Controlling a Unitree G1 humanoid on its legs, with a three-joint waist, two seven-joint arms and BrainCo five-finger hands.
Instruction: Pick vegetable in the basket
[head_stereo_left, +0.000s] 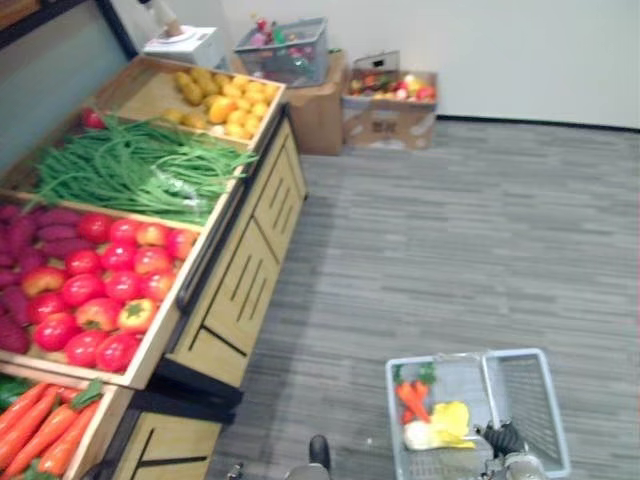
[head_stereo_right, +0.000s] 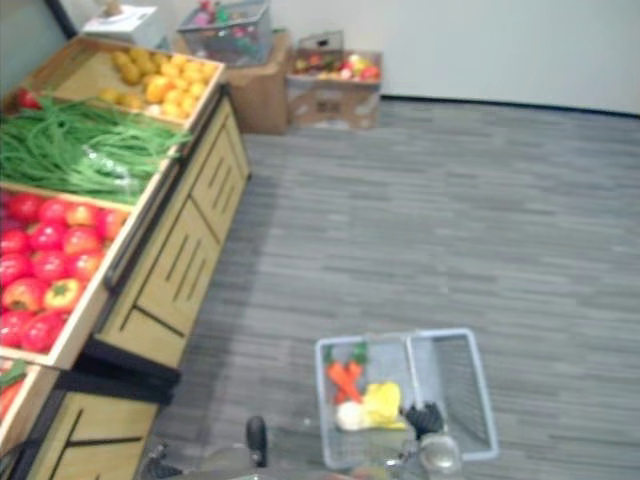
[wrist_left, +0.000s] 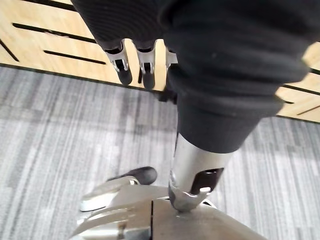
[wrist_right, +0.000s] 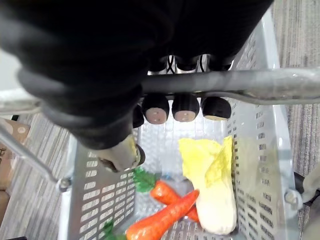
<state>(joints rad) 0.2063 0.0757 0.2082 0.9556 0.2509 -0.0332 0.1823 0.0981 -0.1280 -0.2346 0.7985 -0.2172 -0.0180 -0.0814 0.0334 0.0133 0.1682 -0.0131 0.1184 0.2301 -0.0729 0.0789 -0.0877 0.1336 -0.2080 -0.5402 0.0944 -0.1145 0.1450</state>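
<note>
Right wrist view is showing the right hand (wrist_right: 100, 75) gripping a grey basket (wrist_right: 90, 185), its fingers (wrist_right: 185, 107) curling together round the metal handle (wrist_right: 260, 82), with the dark tips lining up just under the bar. Two carrots (wrist_right: 165, 212) with green tops are lying on the basket's bottom, touching a pale yellow cabbage (wrist_right: 215, 190) beside them. From the head, the basket is hanging low over the grey floor (head_stereo_left: 450, 250), well apart from the wooden stand (head_stereo_left: 240, 280). On the stand, red tomatoes (head_stereo_left: 100, 290), green beans (head_stereo_left: 140, 170) and yellow fruit (head_stereo_left: 225, 100) are sitting in separate trays. The left hand (wrist_left: 225, 75) is hanging near the stand's slatted front, its fingers (wrist_left: 124, 75) relaxing side by side and holding nothing.
</note>
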